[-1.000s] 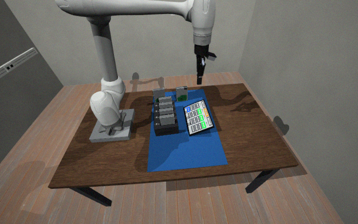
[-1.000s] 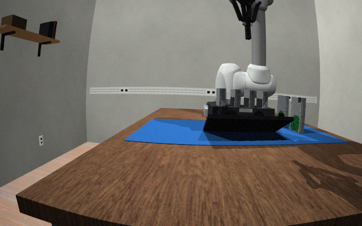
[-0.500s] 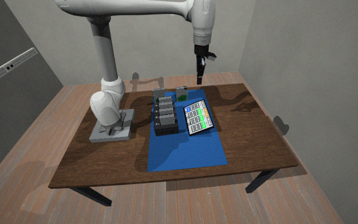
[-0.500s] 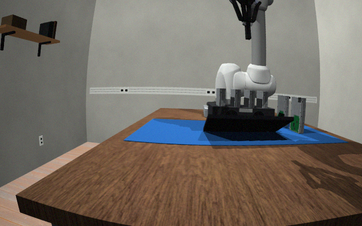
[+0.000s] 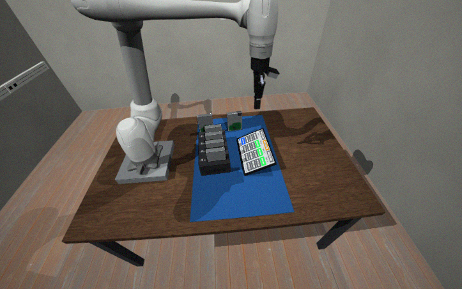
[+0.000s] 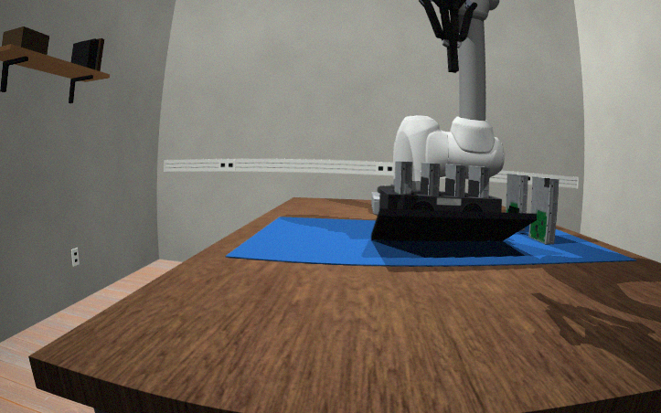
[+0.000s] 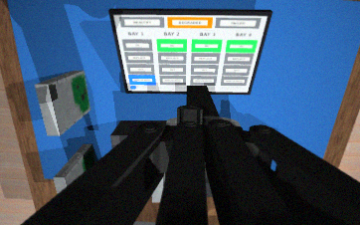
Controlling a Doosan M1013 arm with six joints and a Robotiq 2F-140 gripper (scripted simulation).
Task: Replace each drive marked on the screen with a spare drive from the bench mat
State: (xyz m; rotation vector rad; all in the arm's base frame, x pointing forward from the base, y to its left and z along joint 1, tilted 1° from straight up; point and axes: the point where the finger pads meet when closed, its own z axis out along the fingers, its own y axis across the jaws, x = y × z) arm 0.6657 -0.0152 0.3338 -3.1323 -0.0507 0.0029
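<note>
The black dock [image 5: 214, 154] stands on the blue mat [image 5: 238, 172] with several grey drives upright in its bays; it also shows in the exterior view [image 6: 445, 215]. Two spare drives stand on end at the mat's far edge, one behind the dock [image 5: 204, 121] and one further right [image 5: 234, 120], both in the wrist view [image 7: 63, 102] [image 7: 76, 166]. The screen [image 5: 256, 150] leans beside the dock; in the wrist view [image 7: 190, 51] bay 1 has a grey top box and a blue-lit bottom box, the other bays green boxes. My gripper [image 5: 257, 103] hangs high above the dock and screen, shut and empty.
The arm's base [image 5: 144, 167] sits on a grey plate left of the mat. The dark wooden table [image 5: 222, 172] ends close behind the spare drives. A wall shelf [image 6: 45, 58] with two boxes hangs far off.
</note>
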